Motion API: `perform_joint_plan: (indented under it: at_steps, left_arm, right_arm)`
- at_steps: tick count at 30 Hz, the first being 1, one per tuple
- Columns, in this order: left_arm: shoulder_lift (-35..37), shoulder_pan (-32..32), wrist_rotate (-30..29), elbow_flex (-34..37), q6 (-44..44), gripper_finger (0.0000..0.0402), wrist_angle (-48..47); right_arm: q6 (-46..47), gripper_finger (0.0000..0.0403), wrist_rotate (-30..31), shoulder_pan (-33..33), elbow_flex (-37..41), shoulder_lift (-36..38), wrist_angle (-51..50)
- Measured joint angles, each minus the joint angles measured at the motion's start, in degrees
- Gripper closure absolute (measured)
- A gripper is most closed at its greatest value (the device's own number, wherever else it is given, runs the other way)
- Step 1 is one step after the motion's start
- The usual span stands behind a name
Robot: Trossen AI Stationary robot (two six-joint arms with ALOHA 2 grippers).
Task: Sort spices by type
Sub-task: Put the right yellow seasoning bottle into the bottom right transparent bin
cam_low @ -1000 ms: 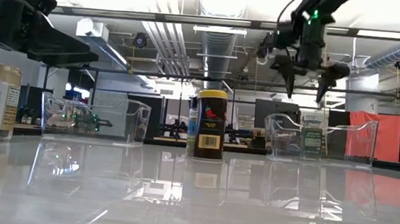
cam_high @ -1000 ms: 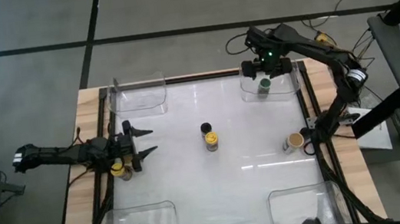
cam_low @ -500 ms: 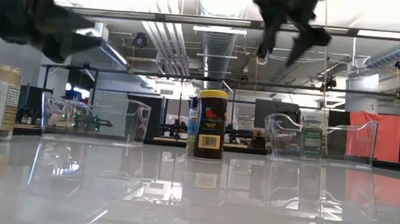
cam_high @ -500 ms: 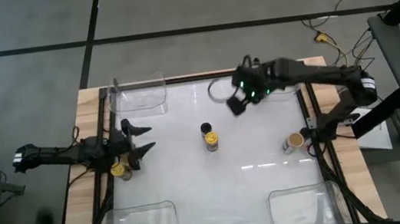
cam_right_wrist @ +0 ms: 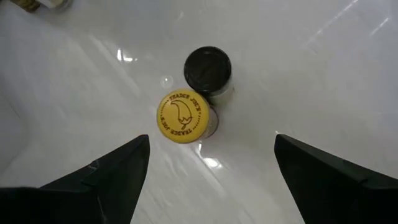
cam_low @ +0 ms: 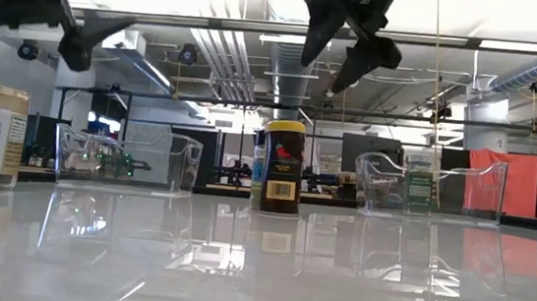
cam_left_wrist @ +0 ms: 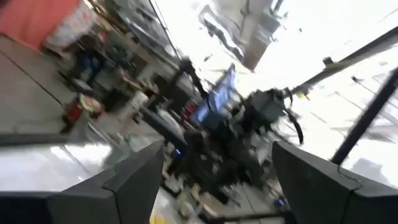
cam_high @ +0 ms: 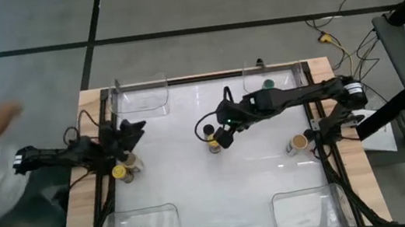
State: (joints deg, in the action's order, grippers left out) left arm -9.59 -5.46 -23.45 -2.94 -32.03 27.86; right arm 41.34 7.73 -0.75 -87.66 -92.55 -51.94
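Moved from the far-right tub to mid-surface: right end effector (cam_high: 223, 136), fingers spread, empty, over yellow-lid jar (cam_high: 213, 142) touching black-lid jar (cam_high: 209, 131). Low: hangs above them. Right wrist: both jars between fingers. Left end effector (cam_high: 128, 131) spread, empty, above another yellow-lid jar (cam_high: 121, 172).

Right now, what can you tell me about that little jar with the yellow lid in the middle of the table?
The yellow-lidded jar is a small upright cylinder standing mid-table on the glossy white table. Its round yellow lid bears a dark printed logo with ringed lettering; the low view shows a dark label with a red picture and a barcode. A black-lidded jar stands right beside it, seemingly touching. The right claw hovers open above the pair, touching neither.
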Motion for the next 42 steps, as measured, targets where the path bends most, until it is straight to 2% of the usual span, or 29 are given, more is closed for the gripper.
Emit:
perform_joint_plan:
  at_steps: [4,6,11,15,23,26,36,42]
  left_arm:
    - [-1.50,0.01,-4.65,-4.01,-0.19,0.0119,-1.93]
    - [-2.61,0.01,-5.17,-6.02,-0.19,0.0119,-2.54]
    - [-6.45,-0.07,-3.73,-10.93,-0.43,0.0119,-5.37]
    - [-10.51,-0.10,-1.96,-13.46,-5.17,0.0119,-5.68]
    - [-17.30,-0.08,-0.93,-17.41,-3.21,0.0119,-6.09]
    - [-19.06,-0.07,-0.94,-18.95,-1.61,0.0119,-7.64]
    - [-23.61,-0.06,-1.02,-27.66,1.41,0.0119,-30.67]
    - [-26.34,-0.06,-1.56,-31.53,4.70,0.0119,-40.06]
  right_arm:
    - [-1.47,0.0068,0.01,0.19,-0.15,0.17,0.25]
    - [-2.07,0.0071,0.96,0.48,-0.15,0.34,0.37]
    - [-4.36,0.0078,5.18,2.90,-0.15,0.49,0.39]
    - [-4.25,0.0074,5.91,6.13,-0.13,0.07,0.41]
    - [-1.09,0.0050,12.99,13.17,-0.04,0.06,0.44]
    - [-2.37,0.0043,13.33,13.96,-0.02,-0.61,0.61]
    - [-4.54,0.0042,13.27,12.58,0.11,-4.20,-0.29]
    - [-6.53,0.0042,13.31,8.37,0.17,-6.55,-7.98]
